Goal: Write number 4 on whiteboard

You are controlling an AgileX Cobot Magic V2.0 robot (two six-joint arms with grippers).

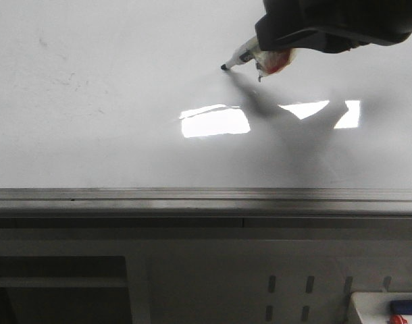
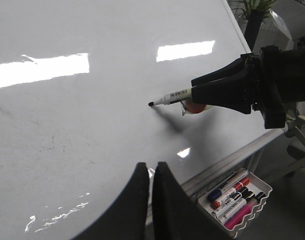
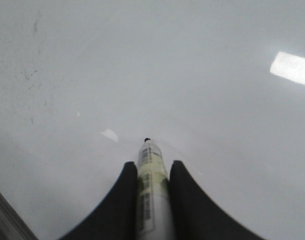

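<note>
A: Presently, what is the pose of the right arm?

B: The right arm reaches in from the upper right of the front view, extended over the whiteboard [image 1: 111, 101]. Its right pincer [image 1: 277, 50] is clamped on a marker [image 1: 241, 55]; the right wrist view shows the barrel seated between both dark fingers [image 3: 122, 200], with no gap on either side. The marker slants down and toward the robot's left, and its black tip sits at or just above the board surface; contact cannot be confirmed. The arm's shadow falls on the board below the marker and pincer.

A: And the left arm?

B: The left pincer [image 2: 149, 200] is held above the near part of the board, well apart from the marker. Its two fingers stand almost together, separated only by a narrow slit, with nothing between them.

A: Where is the number 4?

B: No drawn stroke is visible at the tip in any view. The board carries only faint smudges and bright rectangular reflections [image 1: 215, 121]. The grey edge rail [image 1: 206, 196] runs along the board's near side.

A: Other items?

B: A white tray [image 2: 235, 202] of coloured markers sits beyond the rail, beside the board.
</note>
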